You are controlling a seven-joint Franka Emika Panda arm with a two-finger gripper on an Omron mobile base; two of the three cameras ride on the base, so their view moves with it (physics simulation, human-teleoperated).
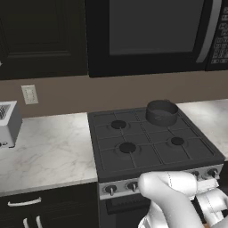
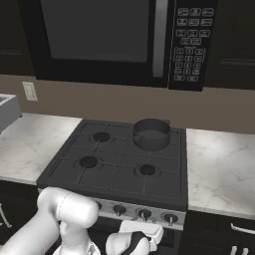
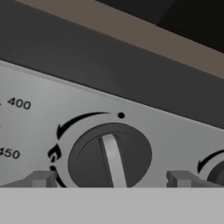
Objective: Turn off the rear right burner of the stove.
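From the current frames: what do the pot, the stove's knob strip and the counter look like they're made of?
Pot: dark grey, matte, likely metal; no gloss or label settles it.
Knob strip: brushed-silver look, probably steel, with black printed marks; the knob is black with a silver bar, maybe plastic.
Counter: white with grey veins, a marble or stone look.
Stove top: dark grey with black grates, cast-metal look.

**Arm low, jaws wide**

Arm (image 1: pixel 171 196) folded low, elbow up, forearm dropping out the bottom of both base views. Gripper (image 3: pixel 113 180) fully open, holding nothing; fingertips (image 3: pixel 41 178) spread wide at the hand view's bottom edge.
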